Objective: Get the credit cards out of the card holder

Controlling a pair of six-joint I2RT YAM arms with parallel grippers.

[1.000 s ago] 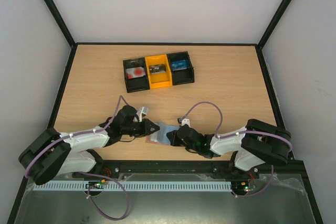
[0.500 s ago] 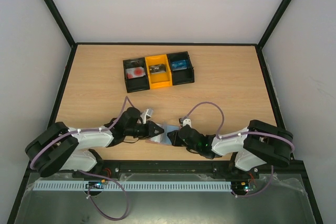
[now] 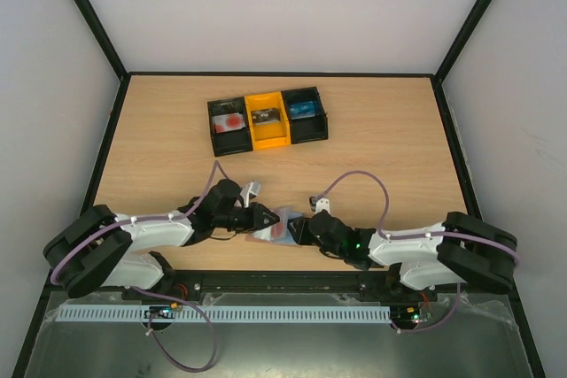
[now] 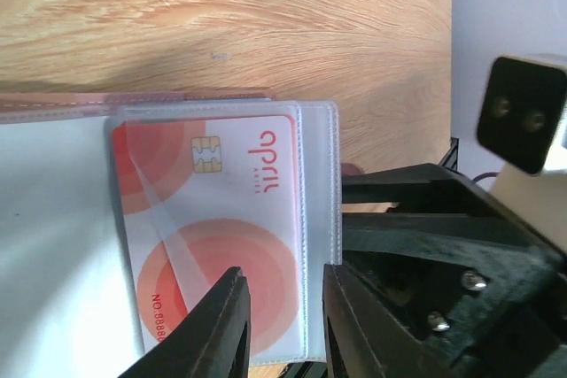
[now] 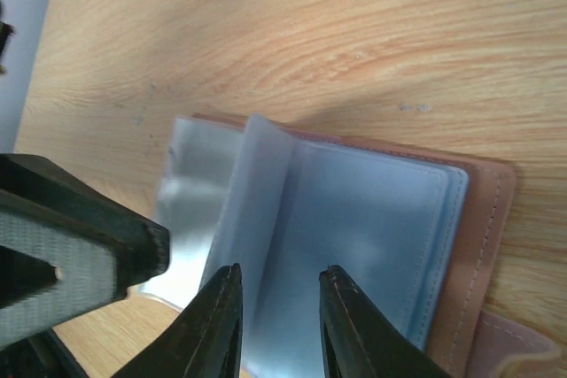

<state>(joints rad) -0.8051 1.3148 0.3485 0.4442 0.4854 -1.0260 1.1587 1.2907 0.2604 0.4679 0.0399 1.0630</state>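
1. The card holder (image 3: 276, 226) lies open on the table (image 3: 399, 148), well apart from the tray (image 3: 269, 140), on its arm-base side.
2. A pale card (image 4: 213, 219) sits sleeved inside.
3. The left claw (image 4: 282, 289) is narrow, its fingers just parted.
4. The right claw (image 5: 276, 276) is narrow around a clear leaf (image 5: 261, 183); I cannot tell if it grips.

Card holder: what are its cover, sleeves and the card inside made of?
Pale card with red circles: glossy plastic, chip and print visible. Clear sleeve over it: probably soft vinyl; it glares and creases. Pinkish-brown card holder cover: looks like leather or faux, stitched edge.
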